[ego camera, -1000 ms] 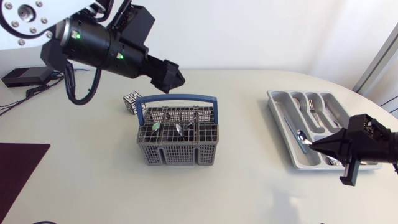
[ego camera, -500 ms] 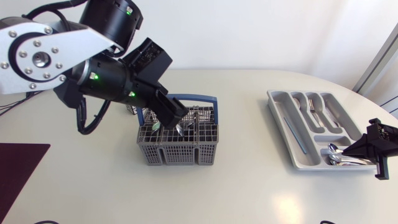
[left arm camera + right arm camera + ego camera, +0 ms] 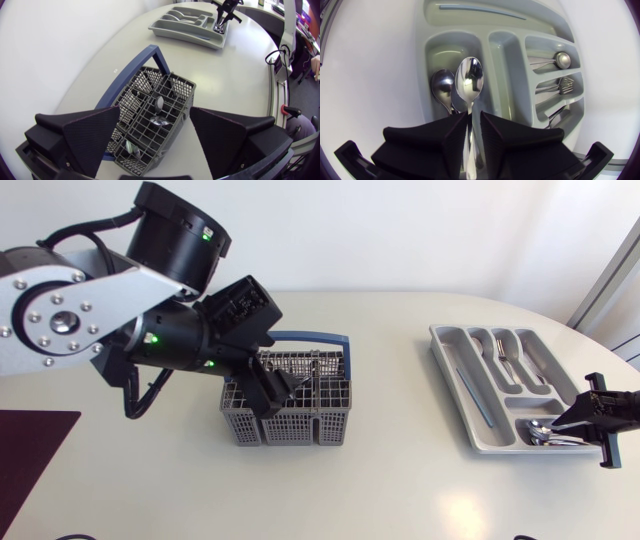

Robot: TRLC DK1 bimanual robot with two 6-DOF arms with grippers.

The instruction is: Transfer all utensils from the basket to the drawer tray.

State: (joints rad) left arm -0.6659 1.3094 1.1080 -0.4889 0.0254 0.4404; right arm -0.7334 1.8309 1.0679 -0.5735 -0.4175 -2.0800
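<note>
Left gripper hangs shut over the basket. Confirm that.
Not right. The left gripper hangs open, not shut, over the basket. The left wrist view shows its fingers wide apart, touching nothing.

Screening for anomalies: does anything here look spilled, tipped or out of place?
Nothing stands out. The grey plastic cutlery basket stands upright, the grey drawer tray lies flat, and the right tool holds a shiny metal spoon over it.

A pale, off-white surface (image 3: 400, 480) with a rounded far edge fills the scene, backed by a plain white wall (image 3: 400, 230). A dark maroon mat (image 3: 30, 450) lies at the near left. A flat black box (image 3: 40, 302) with cables (image 3: 20, 340) sits at the far left. Soft glare (image 3: 465, 505) marks the near side.
</note>
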